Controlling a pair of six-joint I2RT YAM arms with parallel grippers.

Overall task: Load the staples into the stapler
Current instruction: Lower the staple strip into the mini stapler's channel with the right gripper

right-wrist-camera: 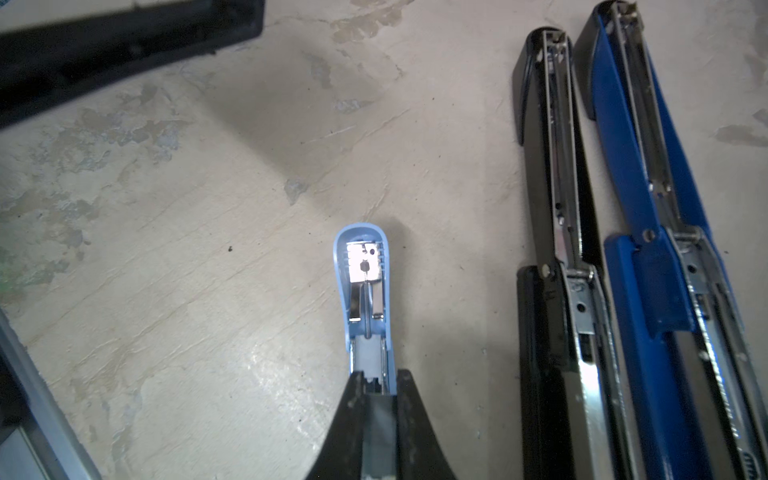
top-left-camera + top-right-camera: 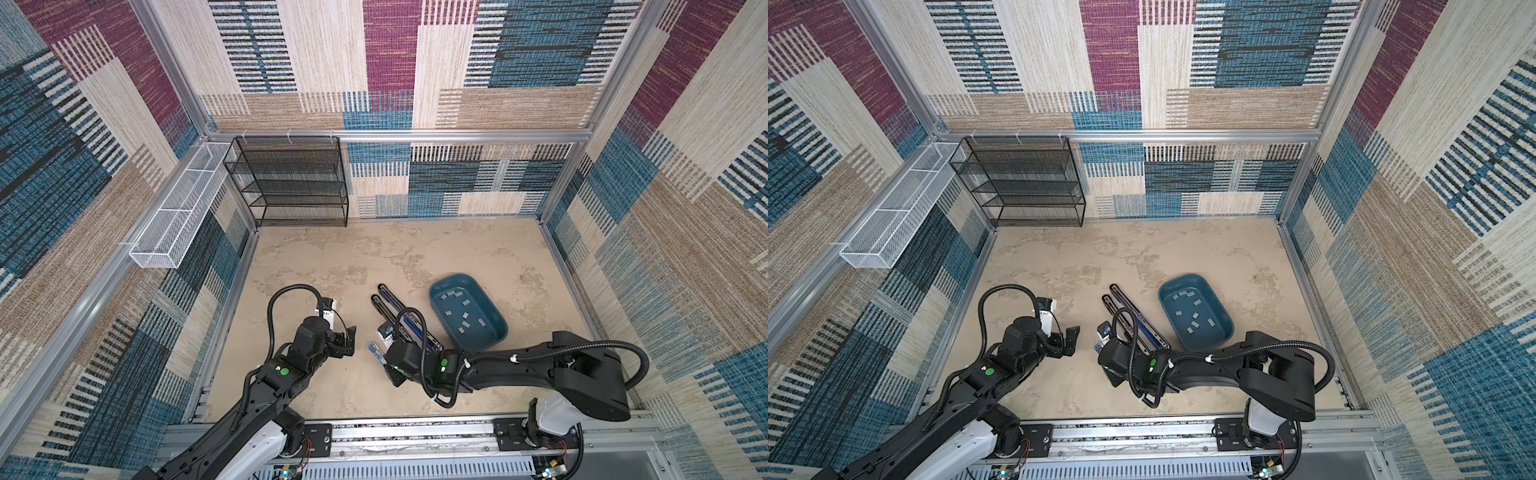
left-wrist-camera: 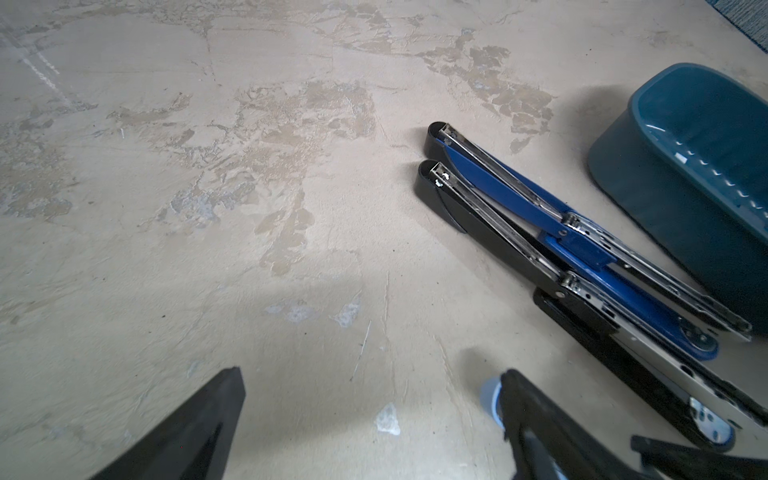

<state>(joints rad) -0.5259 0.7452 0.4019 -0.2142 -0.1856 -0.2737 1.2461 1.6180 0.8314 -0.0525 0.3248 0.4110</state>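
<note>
Much open tabletop beside three staplers

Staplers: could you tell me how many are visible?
3: black stapler and dark blue stapler open, side by side beside the teal bin; light blue stapler on the table in front of the right gripper.

No lettering, label, brand or number can be read anywhere in these views.

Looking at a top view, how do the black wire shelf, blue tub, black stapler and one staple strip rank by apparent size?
1. black wire shelf
2. blue tub
3. black stapler, partly hidden behind the right arm
4. staple strip
</note>
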